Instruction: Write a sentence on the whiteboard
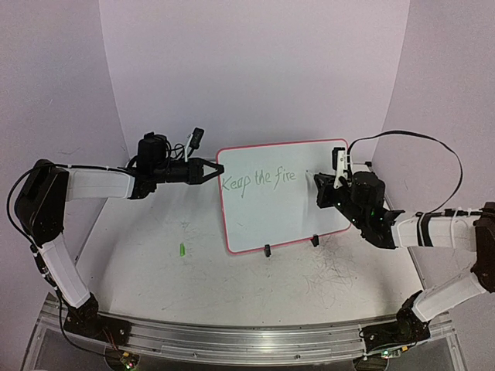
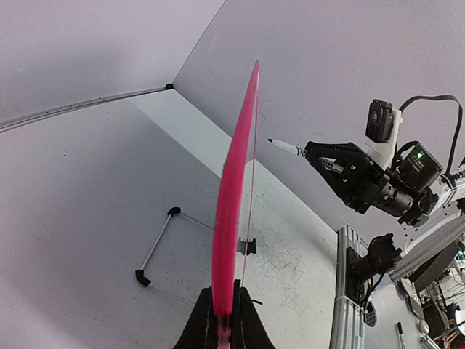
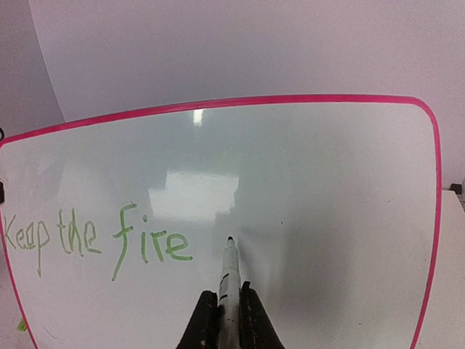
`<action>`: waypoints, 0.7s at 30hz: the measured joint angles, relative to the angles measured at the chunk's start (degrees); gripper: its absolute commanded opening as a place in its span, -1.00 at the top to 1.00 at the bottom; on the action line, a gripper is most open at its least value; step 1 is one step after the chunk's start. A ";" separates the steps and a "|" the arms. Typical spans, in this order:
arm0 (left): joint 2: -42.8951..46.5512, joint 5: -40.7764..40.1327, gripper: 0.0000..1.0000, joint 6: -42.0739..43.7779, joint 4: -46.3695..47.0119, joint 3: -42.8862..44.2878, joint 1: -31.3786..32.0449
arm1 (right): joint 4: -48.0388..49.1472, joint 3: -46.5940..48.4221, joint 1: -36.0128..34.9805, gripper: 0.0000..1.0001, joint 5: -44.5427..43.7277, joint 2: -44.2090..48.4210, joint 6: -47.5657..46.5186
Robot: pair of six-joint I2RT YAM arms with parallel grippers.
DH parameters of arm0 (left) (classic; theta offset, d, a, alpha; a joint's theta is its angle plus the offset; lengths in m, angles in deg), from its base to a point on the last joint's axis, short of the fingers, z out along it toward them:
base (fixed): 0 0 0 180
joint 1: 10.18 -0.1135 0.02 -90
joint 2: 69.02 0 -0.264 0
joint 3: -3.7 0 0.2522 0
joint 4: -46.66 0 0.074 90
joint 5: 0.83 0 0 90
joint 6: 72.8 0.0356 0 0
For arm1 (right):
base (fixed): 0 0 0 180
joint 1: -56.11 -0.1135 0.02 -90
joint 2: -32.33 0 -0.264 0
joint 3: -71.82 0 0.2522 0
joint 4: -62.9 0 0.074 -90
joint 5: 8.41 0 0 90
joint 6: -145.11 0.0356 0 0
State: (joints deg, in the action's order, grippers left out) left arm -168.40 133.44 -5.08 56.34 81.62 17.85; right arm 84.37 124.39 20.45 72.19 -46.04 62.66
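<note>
The whiteboard [image 1: 286, 216] stands tilted up on the table, pink-rimmed. My left gripper [image 1: 216, 171] is shut on its left edge. In the left wrist view that rim [image 2: 232, 189] runs up from between the shut fingers [image 2: 200, 327]. The sentence [image 1: 259, 180] in green reads "Keep the fire" [image 3: 98, 236]. My right gripper [image 3: 229, 305] is shut on a white marker [image 3: 229, 273]. The marker's dark tip sits close to the board's face [image 3: 327, 182], just right of "fire". I cannot tell whether the tip touches. From the left wrist view the marker [image 2: 285, 147] points at the board.
A small green cap [image 1: 182, 250] lies on the table, left of the board. Two black clip feet [image 1: 267, 250] hold the board's lower edge. A wire stand [image 2: 156, 247] lies behind it. Scribble marks [image 1: 332, 270] cover the table at front right.
</note>
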 measured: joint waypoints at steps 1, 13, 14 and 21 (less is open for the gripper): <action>0.00 -0.02 1.00 0.00 0.00 0.00 0.00 | 0.09 0.00 0.00 1.00 0.13 -0.07 -0.02; 0.00 -0.02 1.00 0.00 0.00 0.00 0.02 | 1.68 0.00 0.00 1.00 2.04 -0.89 -0.23; 0.00 -0.02 1.00 0.00 0.00 0.00 0.02 | 1.81 0.00 0.00 1.00 2.07 -1.09 -0.21; 0.00 -0.06 1.00 0.00 0.00 0.00 0.06 | 1.70 0.01 0.00 1.00 0.04 -2.79 0.41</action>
State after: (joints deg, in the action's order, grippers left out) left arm -168.40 133.38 -5.08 56.34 81.62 17.91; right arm 86.07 124.40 20.45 72.23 -48.83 63.07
